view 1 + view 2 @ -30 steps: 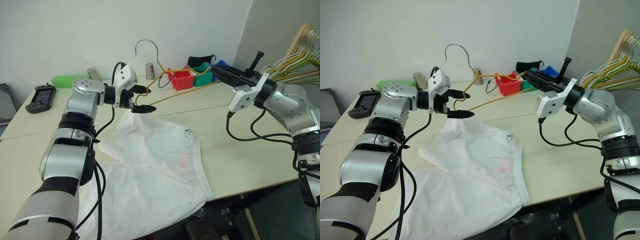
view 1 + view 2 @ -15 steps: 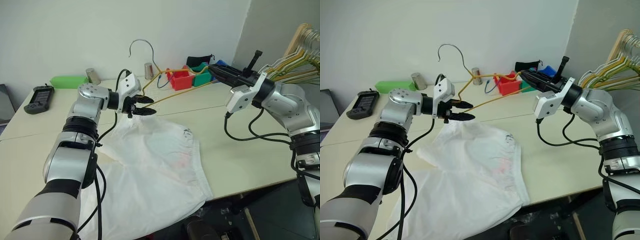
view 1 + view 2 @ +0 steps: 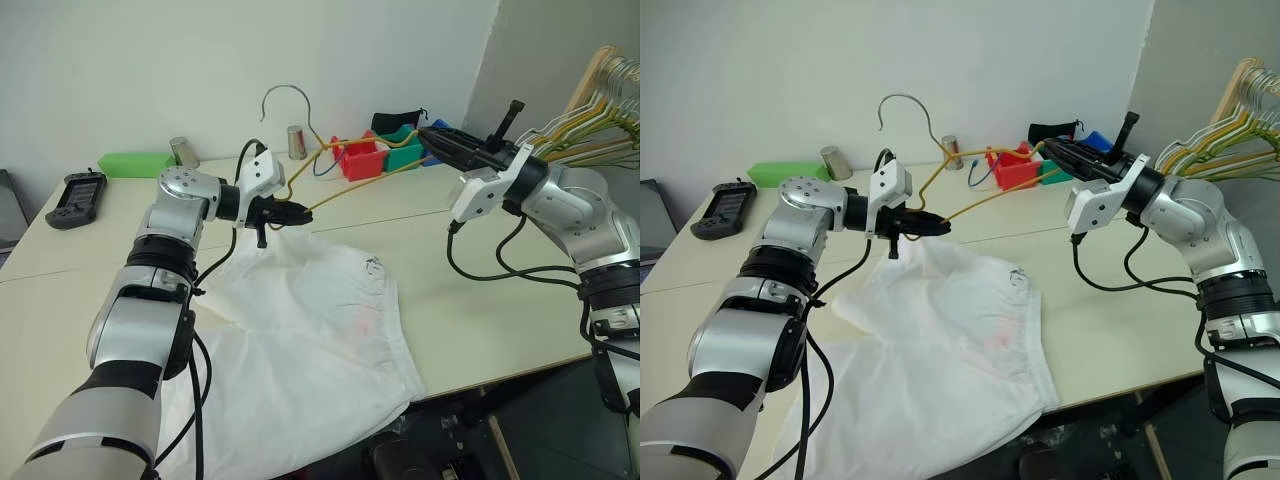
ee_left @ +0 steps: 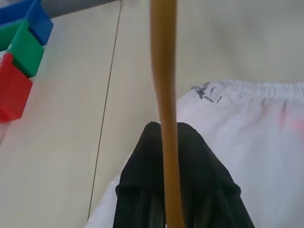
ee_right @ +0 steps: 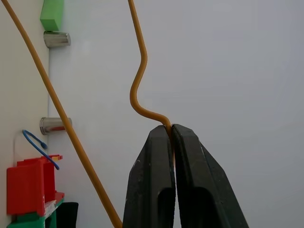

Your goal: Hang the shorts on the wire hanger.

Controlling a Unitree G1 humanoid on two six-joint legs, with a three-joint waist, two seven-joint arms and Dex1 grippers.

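Yellow-gold wire formed the wire hanger (image 3: 985,190), which was held in the air above a cream table (image 3: 1120,300). The right gripper (image 5: 170,129) had its two black fingers pressed together on one corner of the hanger, where the wire bends. From that grip the hanger's long axis ran across the table toward the left gripper (image 3: 936,225), sloping slightly downward, and its grey hook (image 3: 906,108) rose upward near the far end, above the left gripper. The left gripper's fingers had closed together above the upper edge of the shorts (image 3: 950,340), with the hanger's wire pinched between them. The white, wrinkled shorts lay spread flat on the table below and in front of the left gripper, their elastic waistband (image 4: 266,88) on the side nearer the right gripper, and their lower end hanging over the table's near edge.
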